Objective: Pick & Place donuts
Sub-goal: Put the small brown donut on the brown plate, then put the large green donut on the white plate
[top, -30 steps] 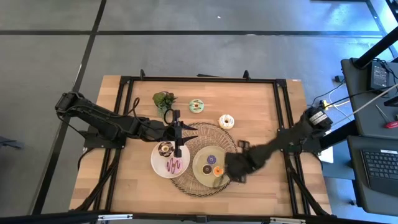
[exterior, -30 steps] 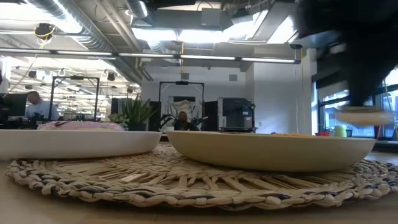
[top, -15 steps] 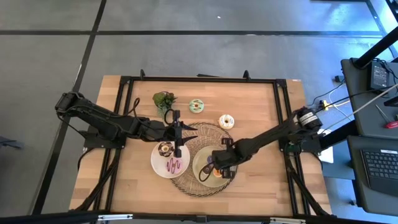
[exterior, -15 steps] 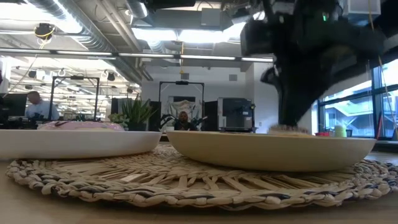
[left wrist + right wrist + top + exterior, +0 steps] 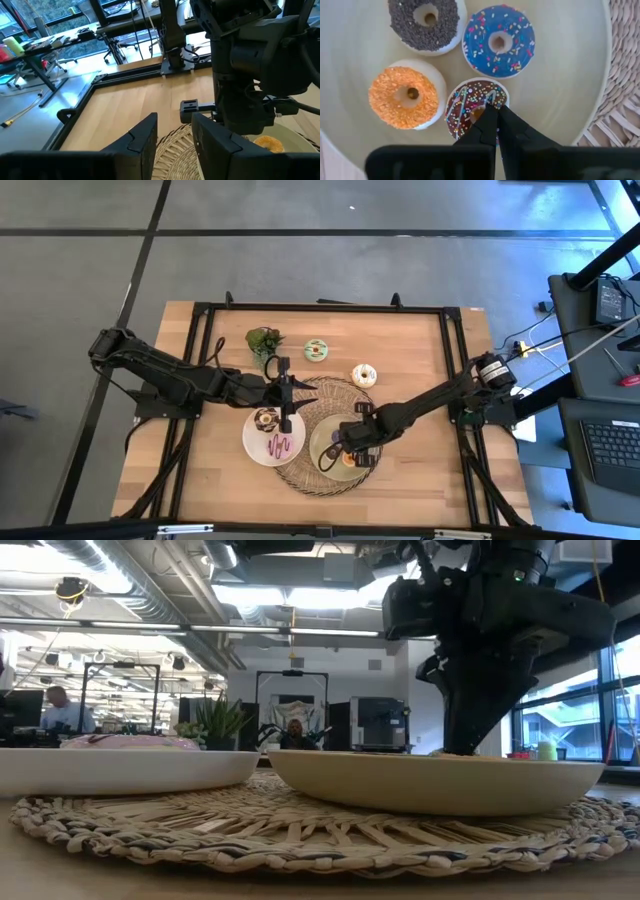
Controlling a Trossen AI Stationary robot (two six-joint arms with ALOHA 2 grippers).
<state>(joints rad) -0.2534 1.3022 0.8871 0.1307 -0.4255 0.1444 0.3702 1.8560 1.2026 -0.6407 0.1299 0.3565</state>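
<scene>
Seen through the right wrist view, a pale-green plate (image 5: 560,100) holds several donuts: dark-sprinkled (image 5: 425,20), blue (image 5: 499,41), orange (image 5: 405,95) and a brown one with coloured sprinkles (image 5: 465,107). My right gripper (image 5: 495,106) is shut on the brown one, low over the plate (image 5: 313,448). My left gripper (image 5: 290,395) hovers open at the white plate's (image 5: 252,442) far edge; that plate carries a brown donut (image 5: 266,418) and a pink one (image 5: 281,446). A mint-green donut (image 5: 317,350) and a cream one (image 5: 364,375) lie flat on the wood. My right gripper comes from above, pointing down, with its fingertips (image 5: 487,112) together on the brown donut's ring beside the hole (image 5: 481,102). The fingers hide the exact pinch. The donut lies flat on the pale-green plate, next to the orange and blue ones.
Both plates sit on a woven round mat (image 5: 375,405). A green plant sprig (image 5: 262,340) lies at the far left of the mat. Black frame rails (image 5: 320,308) border the table. Bare wood lies to the right of the mat (image 5: 430,370).
My right gripper has travelled from the pale-green plate's right edge toward the table's left, over the plate, and has come down. The brown donut, earlier lifted clear below the fingers, now lies in the plate. The left arm has kept still.
</scene>
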